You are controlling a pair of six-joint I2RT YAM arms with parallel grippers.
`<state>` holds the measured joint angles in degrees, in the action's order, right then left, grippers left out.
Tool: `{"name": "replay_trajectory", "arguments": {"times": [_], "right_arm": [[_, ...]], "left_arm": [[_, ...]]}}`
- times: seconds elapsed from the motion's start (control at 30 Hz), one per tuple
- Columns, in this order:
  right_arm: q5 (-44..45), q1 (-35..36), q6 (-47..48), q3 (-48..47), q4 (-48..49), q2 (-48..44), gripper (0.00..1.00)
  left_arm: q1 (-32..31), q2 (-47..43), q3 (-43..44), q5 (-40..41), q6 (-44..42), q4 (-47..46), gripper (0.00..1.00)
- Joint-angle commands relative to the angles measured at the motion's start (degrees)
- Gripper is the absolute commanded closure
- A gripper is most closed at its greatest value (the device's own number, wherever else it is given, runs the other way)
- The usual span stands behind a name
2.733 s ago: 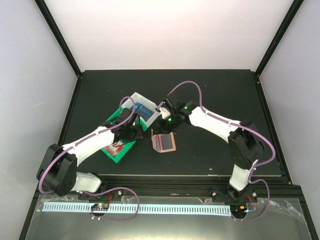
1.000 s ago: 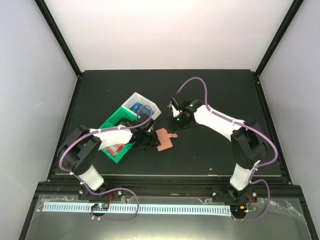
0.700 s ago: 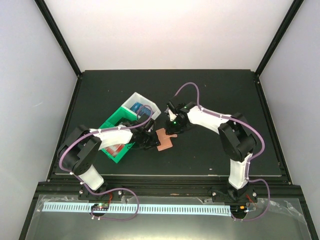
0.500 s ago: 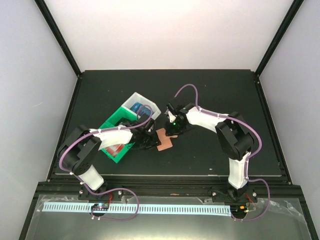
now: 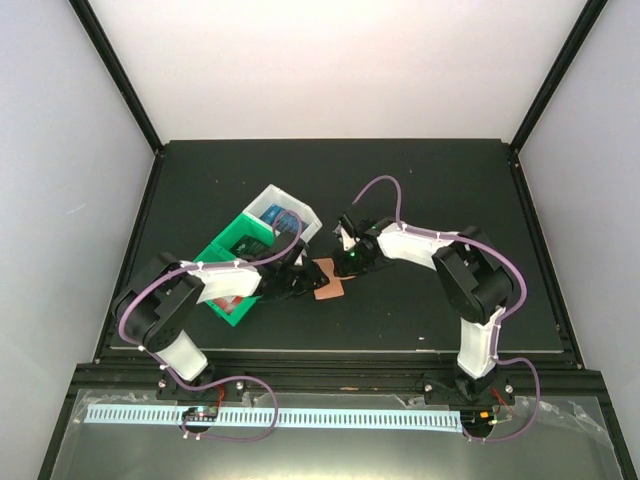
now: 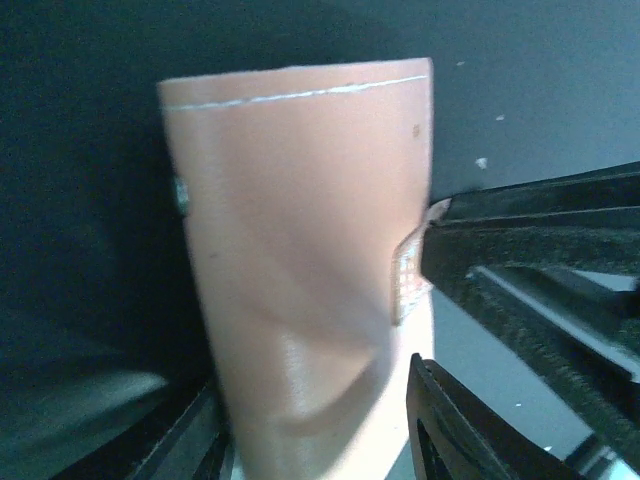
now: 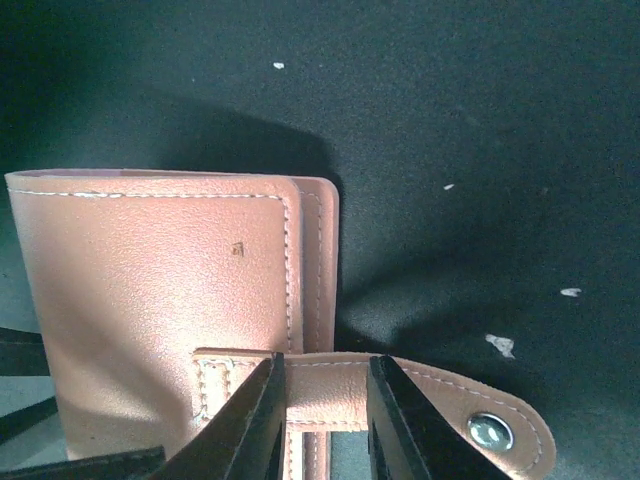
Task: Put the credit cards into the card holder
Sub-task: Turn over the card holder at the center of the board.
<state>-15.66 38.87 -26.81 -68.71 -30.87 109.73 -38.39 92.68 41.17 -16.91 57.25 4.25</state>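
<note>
Progress looks good. Cards have gone into the card holder [image 5: 327, 279]. It lies folded shut on the dark surface [image 5: 420, 190], between your two arms and just beside the green bin [image 5: 226, 242]. One blue credit card [image 5: 287, 222] sits in the white bin [image 5: 268, 200] behind it. What else the bins hold is too small to tell from above.

Your left end effector [image 6: 315, 390] has a jaw on either side of the holder's near end, close against both edges. The leather is creased there, but you cannot tell whether it is squeezed or only flanked.

Your right end effector [image 7: 323, 375] sits low over the snap tab [image 7: 440, 400], its fingers a narrow gap apart with the strap crossing that gap. Whether it pinches the strap or merely rests over it does not show. The tab juts out past the cover with its stud bare, so the snap seems undone.

By my reading you are at the closing step. Left for you are closing the strap over the shut holder and letting go, which is only the end of the job.
</note>
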Motion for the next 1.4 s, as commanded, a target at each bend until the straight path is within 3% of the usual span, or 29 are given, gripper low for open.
{"name": "replay_trajectory", "arguments": {"times": [0.0,0.2,0.47,0.77,0.9,1.0,1.17,1.37], "right_arm": [[1.0,0.5,-1.7,5.2,4.8,2.7,0.75],[-0.4,0.4,-2.1,8.4,10.8,4.0,0.76],[1.1,0.1,-3.6,10.6,11.5,-2.0,0.74],[1.7,-6.0,-0.7,11.7,6.3,-21.7,0.62],[0.6,-7.9,5.0,10.5,4.9,-31.4,0.4],[-4.1,-8.0,9.1,10.2,8.2,-36.8,0.29],[-9.6,-8.1,9.2,11.1,14.7,-43.4,0.22],[-24.8,-8.1,9.7,13.9,20.3,-49.3,0.19]], "left_arm": [[-0.4,4.3,-5.1,-1.9,3.7,-9.7,0.53],[-0.3,6.3,-7.1,-3.3,4.1,-20.4,0.64],[-0.4,4.3,-7.8,-3.4,-1.2,-20.8,0.98],[-0.7,-6.2,-2.8,-6.6,-20.8,-11.0,0.98],[-0.9,-12.7,0.5,-10.3,-31.3,-7.3,0.98],[-0.9,-17.2,1.9,-16.3,-37.7,-7.8,0.98],[-0.9,-24.3,4.5,-21.5,-44.9,-6.7,0.99],[-0.9,-25.9,9.1,-29.1,-46.7,-5.8,0.99]]}}
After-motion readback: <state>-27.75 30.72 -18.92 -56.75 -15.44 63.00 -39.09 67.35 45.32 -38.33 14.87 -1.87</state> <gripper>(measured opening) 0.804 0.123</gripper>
